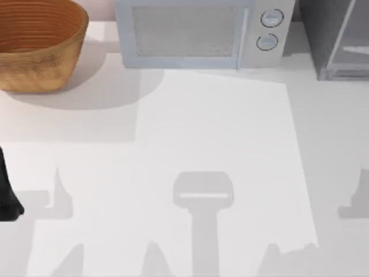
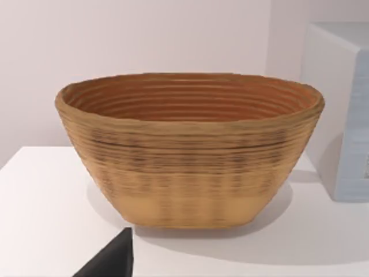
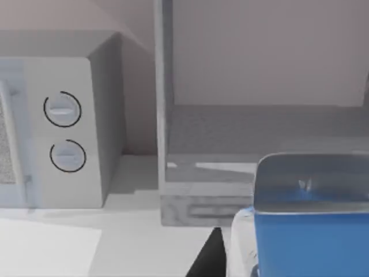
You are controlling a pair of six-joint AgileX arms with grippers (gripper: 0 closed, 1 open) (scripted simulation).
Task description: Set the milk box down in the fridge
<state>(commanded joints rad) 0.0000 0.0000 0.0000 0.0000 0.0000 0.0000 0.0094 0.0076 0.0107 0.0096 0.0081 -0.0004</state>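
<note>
Right gripper clamped on the milk box: one dark finger visible against the carton's side, the other hidden behind it. Grip judged, not confirmed. The carton hangs right at the wrist camera, and none stands on the table in the top view.

Carton upright, long axis vertical, top edge level.

Key relation: fridge dead ahead of the jaws, with the dark grey interior floor visible past the carton top. Pale door-frame post between the cavity and the microwave, which is just beside the fridge. Carton apart from the cavity, not yet over the sill.

In the top view, fridge at the table's far right corner, so right arm clearly nearer.

Next move, by judgement: straight push forward into the opening, carton bottom above the sill, then lower and release. Watch for drift toward the post and for tilt on release, since a tall narrow carton tips easily.

Left arm parked at the table's left edge, facing the wicker basket.
</note>
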